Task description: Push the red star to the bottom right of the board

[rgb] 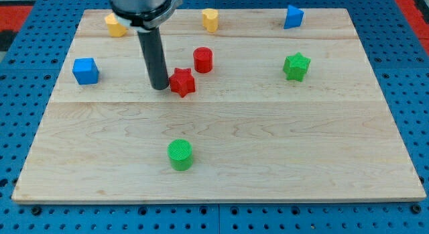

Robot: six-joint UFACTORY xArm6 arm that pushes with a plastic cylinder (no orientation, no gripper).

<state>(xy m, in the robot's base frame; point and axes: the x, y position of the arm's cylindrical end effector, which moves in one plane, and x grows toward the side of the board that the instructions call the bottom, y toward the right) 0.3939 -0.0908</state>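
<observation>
My tip (pixel 160 87) sits touching the red star block's (pixel 182 82) left side; the rod's housing cuts off the yellow block (pixel 114 25), shape unclear; no gripper to judge.

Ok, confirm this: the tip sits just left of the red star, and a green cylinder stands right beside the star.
Wrong colour: the camera view shows a red cylinder beside the red star, up-right of it. The green cylinder stands far below. My tip does sit just left of the star.
</observation>
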